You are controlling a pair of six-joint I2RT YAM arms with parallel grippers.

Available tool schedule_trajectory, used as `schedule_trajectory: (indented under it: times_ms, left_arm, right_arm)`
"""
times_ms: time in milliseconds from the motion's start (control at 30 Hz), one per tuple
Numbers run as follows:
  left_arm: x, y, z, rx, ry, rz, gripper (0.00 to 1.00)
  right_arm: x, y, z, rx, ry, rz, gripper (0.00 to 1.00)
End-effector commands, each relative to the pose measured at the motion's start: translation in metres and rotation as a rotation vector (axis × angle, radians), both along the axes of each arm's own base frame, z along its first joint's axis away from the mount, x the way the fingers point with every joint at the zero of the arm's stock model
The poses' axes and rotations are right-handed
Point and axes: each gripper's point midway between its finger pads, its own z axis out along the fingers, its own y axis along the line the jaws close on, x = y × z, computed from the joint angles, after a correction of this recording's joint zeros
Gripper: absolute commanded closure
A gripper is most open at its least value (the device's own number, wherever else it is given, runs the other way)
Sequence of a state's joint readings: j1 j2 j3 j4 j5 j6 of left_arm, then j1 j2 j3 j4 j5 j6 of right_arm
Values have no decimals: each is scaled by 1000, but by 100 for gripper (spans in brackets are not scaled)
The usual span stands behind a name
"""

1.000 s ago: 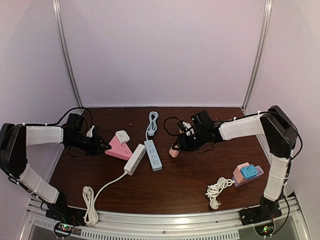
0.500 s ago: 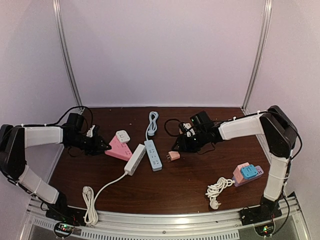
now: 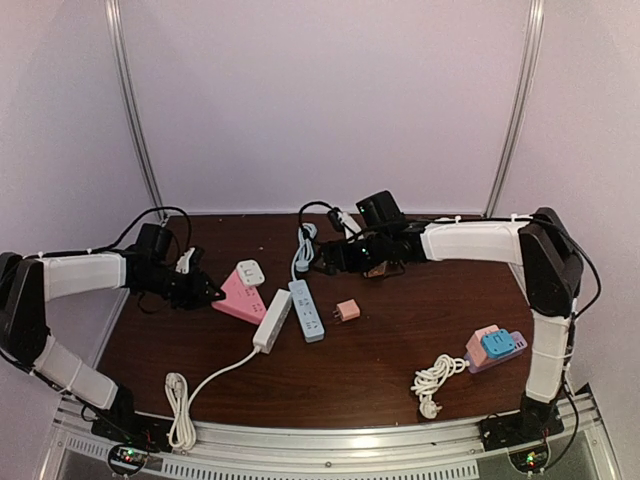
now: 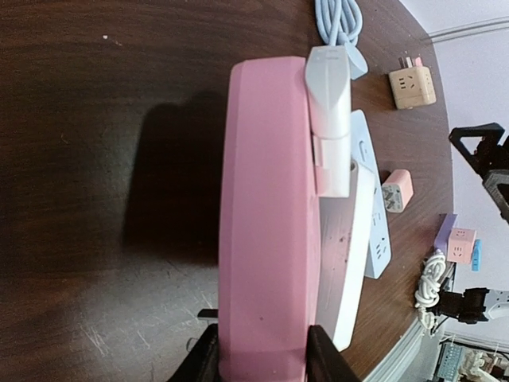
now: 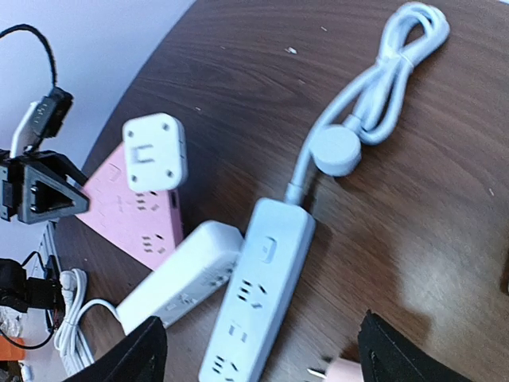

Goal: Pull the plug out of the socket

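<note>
Left claw (image 4: 262, 362) clamps pink socket (image 4: 266, 239) | right claw (image 5: 266, 352) agape, empty | white plug (image 5: 155, 151) on socket, well apart

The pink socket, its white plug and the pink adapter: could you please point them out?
pink socket (image 3: 232, 296), top external view, top face
white plug (image 3: 247, 271), top external view, its top
pink adapter (image 3: 347, 311), top external view, its body

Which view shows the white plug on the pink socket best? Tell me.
Left wrist: the white plug appears close, in profile, seated on the pink socket. Right wrist shows its face from farther off; top external shows it small.
</note>
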State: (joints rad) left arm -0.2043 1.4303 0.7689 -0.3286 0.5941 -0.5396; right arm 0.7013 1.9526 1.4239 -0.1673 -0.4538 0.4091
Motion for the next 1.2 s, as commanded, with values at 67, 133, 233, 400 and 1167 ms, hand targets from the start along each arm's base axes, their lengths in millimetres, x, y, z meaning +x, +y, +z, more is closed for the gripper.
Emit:
schedule_trajectory:
  times_ms: [67,133,233,400,1167]
  left_arm:
    - [-3,-6,15,54,-82,-55,100]
    - [-5,-7,15,85,-92,-62,100]
    - [-9,-11,17,117,-121,-79,100]
    - [-11,-15,26,117,-182,-84,100]
    - [-13,-18,24,108,-229,-81,100]
  right_arm:
    - [8,63,21,187,-20,167,12]
    - [10,81,31,254,-15,215,11]
    - [9,107,38,312,-28,273,9]
    - [9,130,23,344,25,305,9]
    - [-9,160,-1,462,139,379,9]
